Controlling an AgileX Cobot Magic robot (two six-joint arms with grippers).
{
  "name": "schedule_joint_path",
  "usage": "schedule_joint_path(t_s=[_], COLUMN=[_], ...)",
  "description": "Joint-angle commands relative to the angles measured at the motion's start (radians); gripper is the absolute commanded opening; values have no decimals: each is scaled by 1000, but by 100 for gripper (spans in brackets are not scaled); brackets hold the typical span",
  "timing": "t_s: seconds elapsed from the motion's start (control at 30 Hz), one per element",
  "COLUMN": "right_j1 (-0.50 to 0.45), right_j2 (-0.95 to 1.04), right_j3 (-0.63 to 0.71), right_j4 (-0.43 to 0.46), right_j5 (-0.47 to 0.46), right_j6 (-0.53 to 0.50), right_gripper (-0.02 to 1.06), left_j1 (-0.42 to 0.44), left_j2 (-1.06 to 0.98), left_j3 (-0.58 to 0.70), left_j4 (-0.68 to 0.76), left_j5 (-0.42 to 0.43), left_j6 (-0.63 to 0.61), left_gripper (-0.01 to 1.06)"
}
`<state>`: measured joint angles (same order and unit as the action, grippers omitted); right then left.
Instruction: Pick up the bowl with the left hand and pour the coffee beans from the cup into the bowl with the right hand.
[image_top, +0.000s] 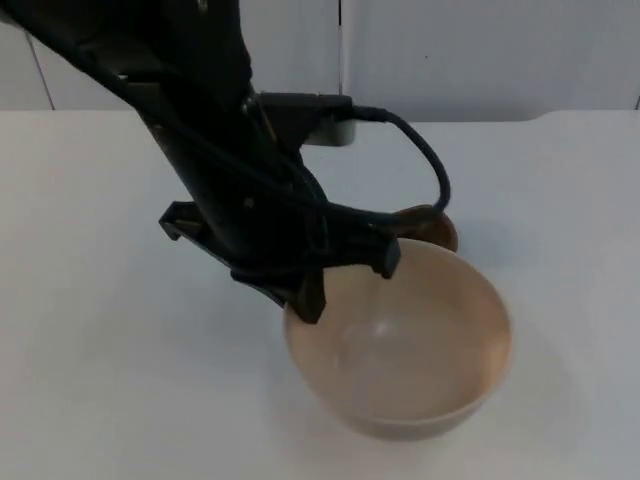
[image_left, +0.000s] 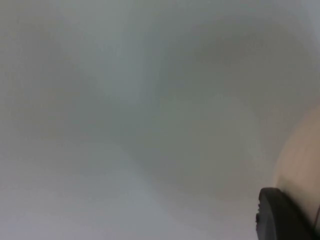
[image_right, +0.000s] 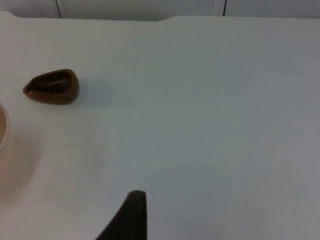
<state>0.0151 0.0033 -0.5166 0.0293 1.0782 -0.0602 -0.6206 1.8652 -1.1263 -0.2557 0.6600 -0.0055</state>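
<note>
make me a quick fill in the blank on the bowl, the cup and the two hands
1. The left hand is at the rim of the tan ____.
2. The bowl holds ____ coffee beans so far.
3. The brown cup stands on the white ____, apart from the right hand.
4. Seen from the top camera, the cup sits just ____ the bowl.

Missing words: bowl; no; table; behind

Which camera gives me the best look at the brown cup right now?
The right wrist view: the cup stands unobstructed on the white table, its opening visible. In the top view, the cup peeks out behind the bowl and the left arm.
</note>
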Motion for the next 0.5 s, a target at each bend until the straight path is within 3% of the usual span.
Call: schedule_joint_path(t_s=[0.0, 0.47], right_j1=[-7, -7], right_j2=[-3, -3], right_j3=[0, 0], right_j4=[-2, 0], right_j5=[0, 0], right_j6=[-1, 3], right_gripper=[105, 105], left_j1=[-9, -7], left_j2=[-13, -13], left_j3=[5, 5], left_j4=[3, 66], left_j5=[-22, -20], left_j6=[-10, 12], left_gripper=[0, 0])
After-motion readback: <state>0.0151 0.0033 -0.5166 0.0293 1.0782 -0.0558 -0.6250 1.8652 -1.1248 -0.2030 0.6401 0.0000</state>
